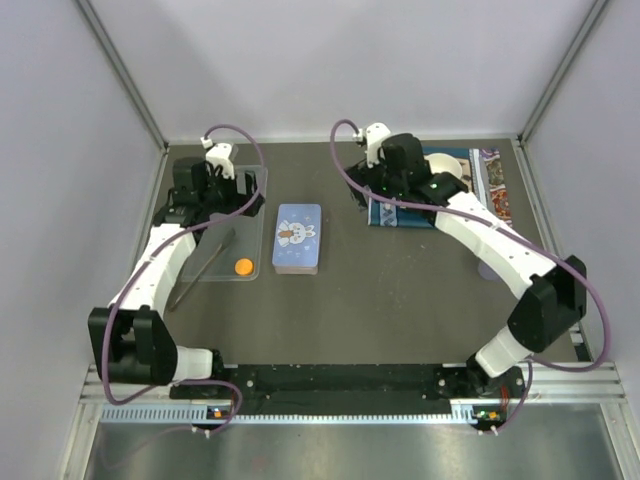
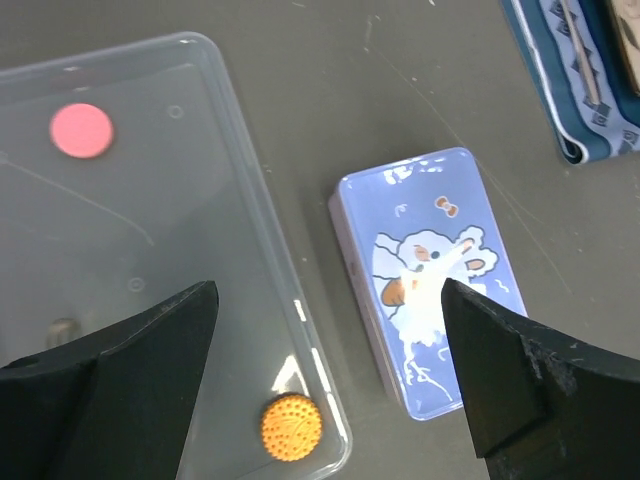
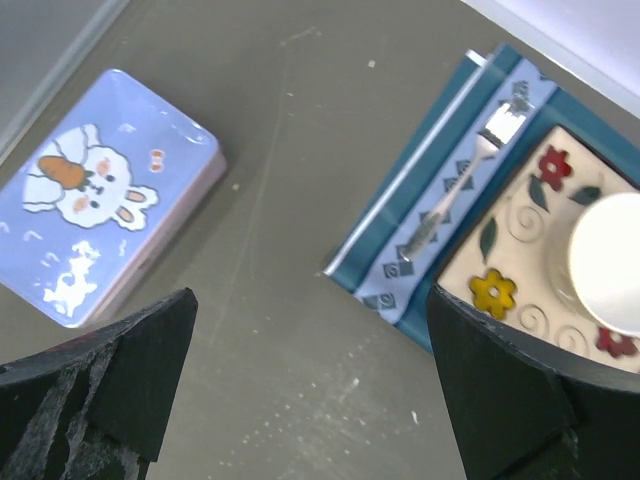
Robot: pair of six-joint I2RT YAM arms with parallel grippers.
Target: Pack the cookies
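An orange cookie [image 1: 243,266] lies in the near right corner of a clear plastic tray [image 1: 252,215]; it also shows in the left wrist view [image 2: 291,427]. A pink-red cookie [image 2: 81,130] lies farther back in the same tray [image 2: 250,180]. No green cookie is in view. My left gripper [image 1: 222,200] hovers over the tray, open and empty [image 2: 328,300]. My right gripper [image 1: 385,190] is open and empty [image 3: 310,300] above bare table between a blue bunny tin [image 3: 95,235] and a blue placemat [image 3: 440,230].
The closed blue bunny tin [image 1: 297,238] lies right of the tray, also in the left wrist view [image 2: 430,280]. At the back right the placemat [image 1: 455,160] carries a fork [image 3: 455,190] and a flowered board [image 3: 520,235] with a white round cup [image 3: 610,265]. A thin long tool [image 1: 200,268] lies on the tray's left.
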